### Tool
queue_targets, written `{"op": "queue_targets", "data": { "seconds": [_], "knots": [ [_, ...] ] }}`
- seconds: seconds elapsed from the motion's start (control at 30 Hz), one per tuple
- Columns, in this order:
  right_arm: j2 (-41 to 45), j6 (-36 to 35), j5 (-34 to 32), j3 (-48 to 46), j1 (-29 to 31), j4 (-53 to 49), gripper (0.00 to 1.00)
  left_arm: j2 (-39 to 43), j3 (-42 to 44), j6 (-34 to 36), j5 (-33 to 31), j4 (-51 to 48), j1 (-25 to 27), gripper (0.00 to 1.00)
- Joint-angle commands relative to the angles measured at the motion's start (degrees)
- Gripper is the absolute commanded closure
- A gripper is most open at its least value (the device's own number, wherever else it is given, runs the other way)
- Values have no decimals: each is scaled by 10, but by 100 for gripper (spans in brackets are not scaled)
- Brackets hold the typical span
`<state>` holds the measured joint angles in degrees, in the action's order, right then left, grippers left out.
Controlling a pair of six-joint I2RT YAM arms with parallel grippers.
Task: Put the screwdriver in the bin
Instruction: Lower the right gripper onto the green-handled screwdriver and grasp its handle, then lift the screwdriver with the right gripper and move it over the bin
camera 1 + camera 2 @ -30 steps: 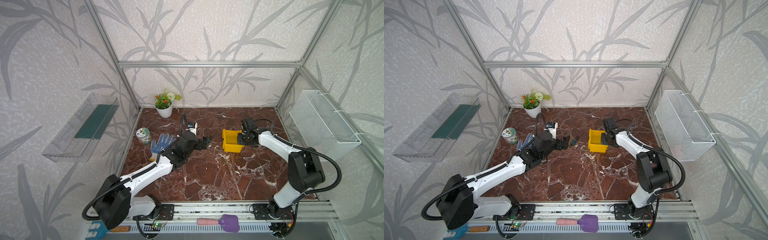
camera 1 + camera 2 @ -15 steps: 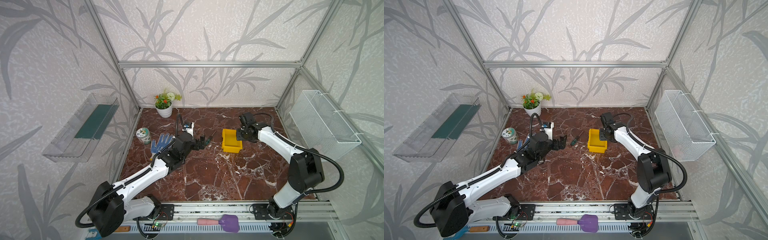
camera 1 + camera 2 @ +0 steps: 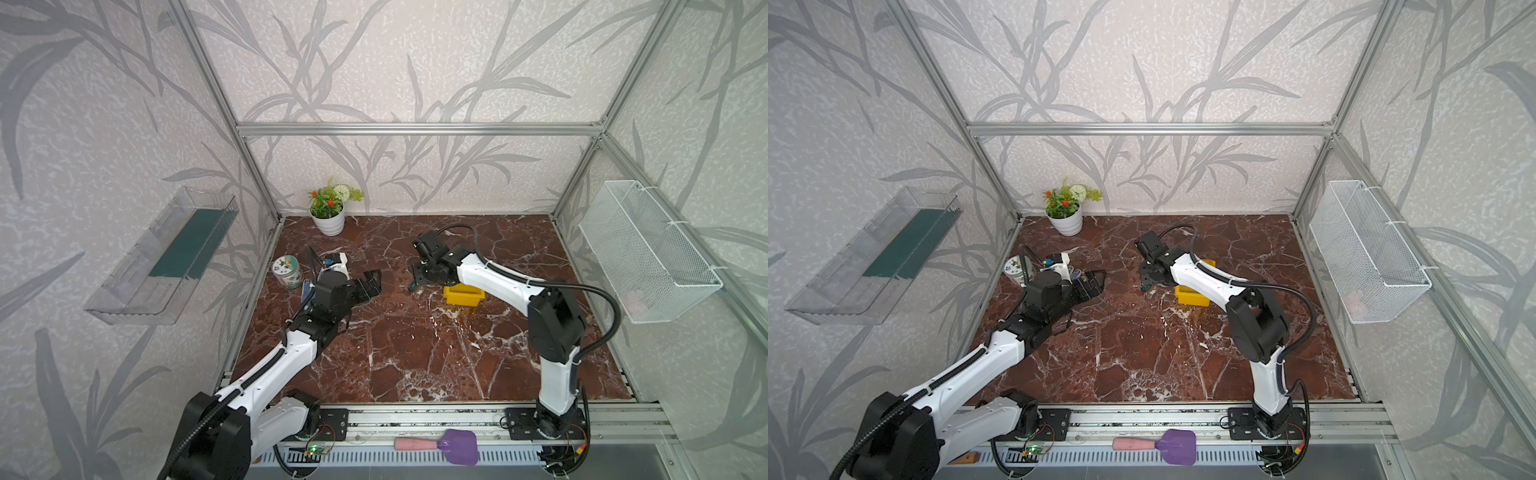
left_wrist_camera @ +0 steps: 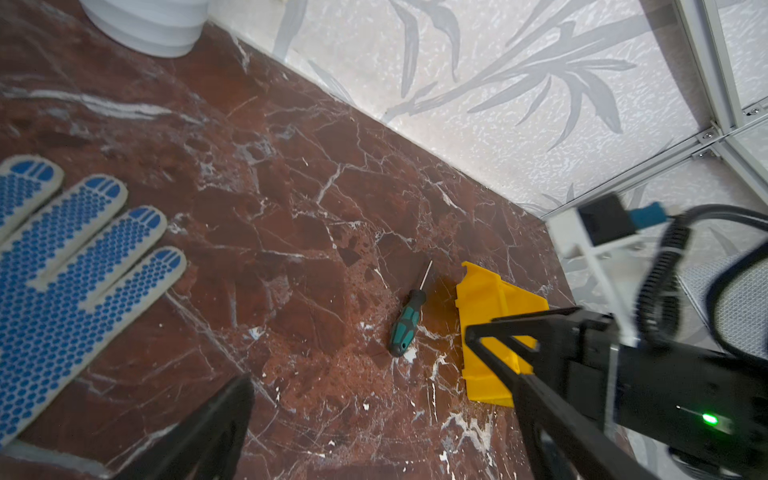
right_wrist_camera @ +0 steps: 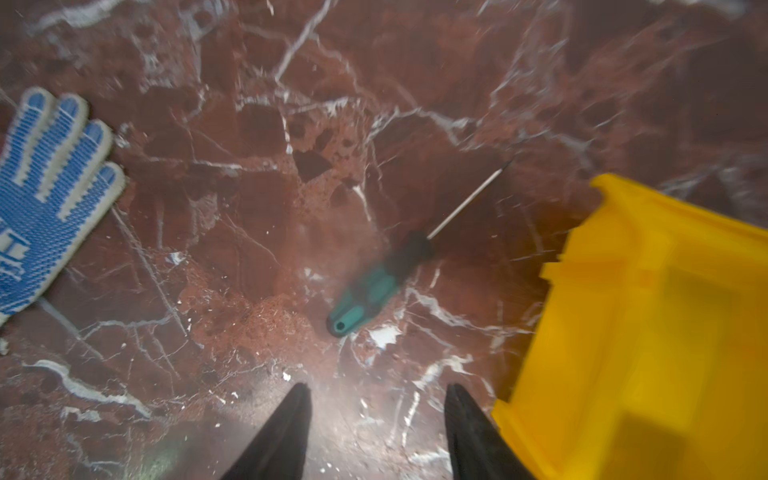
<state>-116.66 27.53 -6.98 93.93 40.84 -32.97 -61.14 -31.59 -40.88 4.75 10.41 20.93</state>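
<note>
The right gripper (image 5: 376, 388) is poised low over the brown marble surface (image 3: 415, 353), jaws apart and nothing between them. The right wrist view shows both black fingertips (image 5: 286, 428) spread, with bare stone in the gap. Just ahead of those tips lies the screwdriver (image 5: 374, 286), flat on the surface and untouched. Its green-and-black handle is nearest the jaws and its thin shaft points away. The yellow bin (image 5: 644, 332) sits just beside it with a narrow strip of marble between the two, so the screwdriver is outside the bin.

In both top views this plays out just right of centre. There the right gripper (image 3: 420, 279) hides most of the screwdriver (image 3: 412, 286), and only a speck of green peeks out at its lower left. The right arm crosses over the bin (image 3: 463, 296), and yellow shows below the arm.

Left of centre, the left gripper (image 3: 370, 284) hovers above the surface, well apart from the screwdriver, with its jaws apart too and holding nothing. Its wrist view takes in the screwdriver (image 4: 407, 322) and the bin (image 4: 486, 311) side by side. A white glove with blue dots (image 4: 62, 270) lies flat near the left gripper. A white flowerpot (image 3: 330, 222) stands at the back, at the upper left corner of the surface.
</note>
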Motion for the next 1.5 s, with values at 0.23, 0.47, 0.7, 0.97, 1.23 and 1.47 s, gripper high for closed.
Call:
{"op": "queue_targets", "data": {
  "seconds": [0.23, 0.47, 0.7, 0.97, 1.23, 1.47],
  "knots": [
    [-156, 44, -19, 155, 7, -95, 45, 9, 12, -25, 27, 37, -12, 1],
    [-200, 53, -55, 180, 5, -130, 47, 11, 10, -16, 28, 33, -12, 1],
    [-208, 38, -64, 183, 2, -119, 68, 2, 6, -14, 34, 34, -12, 1],
    [-133, 6, -44, 150, 2, -91, 97, -3, -6, -9, 41, 23, -10, 1],
    [59, -111, -55, 47, -15, -59, 100, -11, -43, 15, 26, 10, 31, 1],
    [175, -217, -25, -88, -98, -57, 100, -40, -65, 32, 2, 30, 86, 1]
  ]
}}
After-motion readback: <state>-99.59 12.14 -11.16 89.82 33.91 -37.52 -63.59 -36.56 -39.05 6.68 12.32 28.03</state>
